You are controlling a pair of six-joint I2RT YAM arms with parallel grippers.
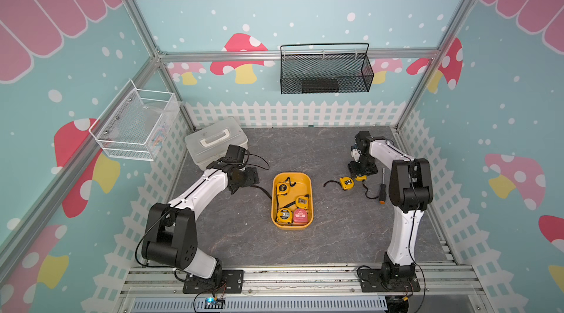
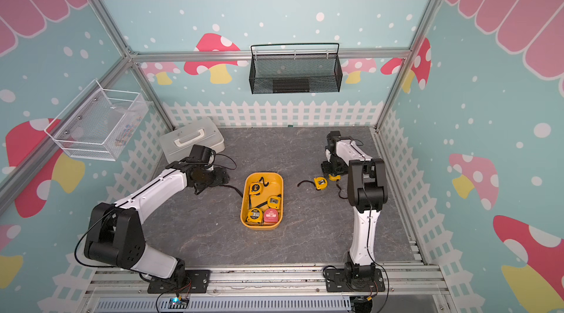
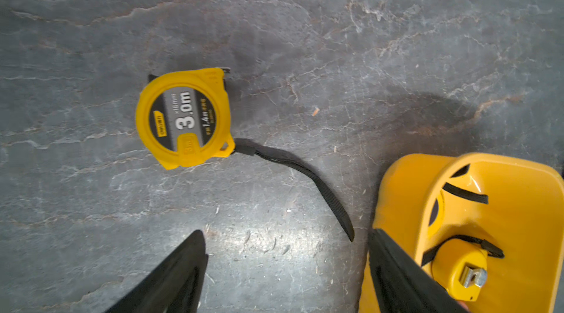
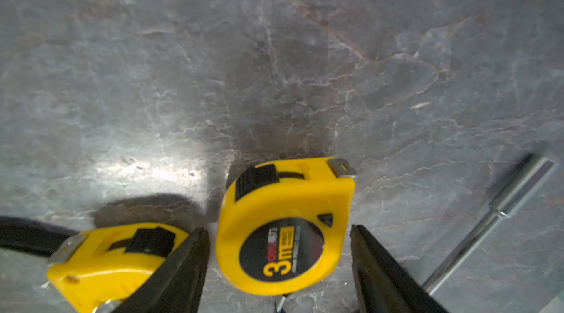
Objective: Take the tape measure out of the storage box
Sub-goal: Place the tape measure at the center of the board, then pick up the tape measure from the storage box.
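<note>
The storage box [image 1: 297,181], a shallow yellow tray, sits mid-table in both top views and holds several tape measures, one of them pink [image 1: 300,216]. To its right my right gripper [image 4: 278,229] stands open around a yellow tape measure [image 4: 287,192] lying on the table, with a gap at each finger. A second yellow tape measure [image 4: 110,262] lies just outside one finger [image 4: 183,265]. My left gripper [image 3: 287,235] is open and holds nothing, beside the tray's wall [image 3: 396,180]. Ahead of it a yellow 3.0m tape measure [image 3: 183,117] with a black strap [image 3: 320,192] rests on the table.
A screwdriver [image 1: 381,189] lies right of the right gripper [image 1: 360,174]. A white-grey lidded case [image 1: 215,142] stands at the back left, behind the left gripper [image 1: 248,178]. A black mesh basket [image 1: 326,71] and a white wire basket [image 1: 137,125] hang on the walls.
</note>
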